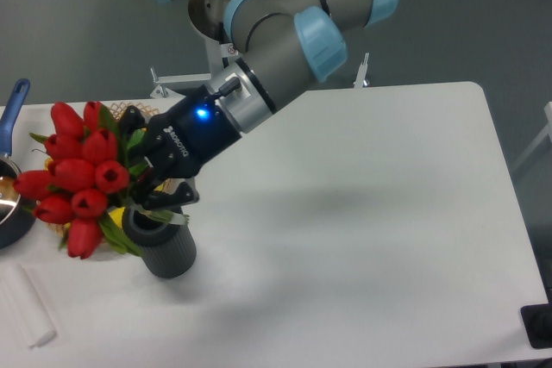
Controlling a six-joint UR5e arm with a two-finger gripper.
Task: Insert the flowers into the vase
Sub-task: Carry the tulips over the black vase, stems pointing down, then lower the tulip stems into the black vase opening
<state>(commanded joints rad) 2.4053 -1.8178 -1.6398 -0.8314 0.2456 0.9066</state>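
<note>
Tulips held over the vase.
My gripper (148, 171) is clamped on the flowers (78, 174), heads pointing to nine o'clock; I see the vase (161, 243) upright just below, stems near its mouth.

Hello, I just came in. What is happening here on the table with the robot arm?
The arm's gripper is shut on the flowers, a bunch of red tulips, and holds them tilted, blooms out to the left and the stem end above the mouth of the vase. The stems do not look seated inside yet, so the insertion is not finished. The bunch hides most of a wicker basket behind it, and a dark pan sits at the table's left edge.
</note>
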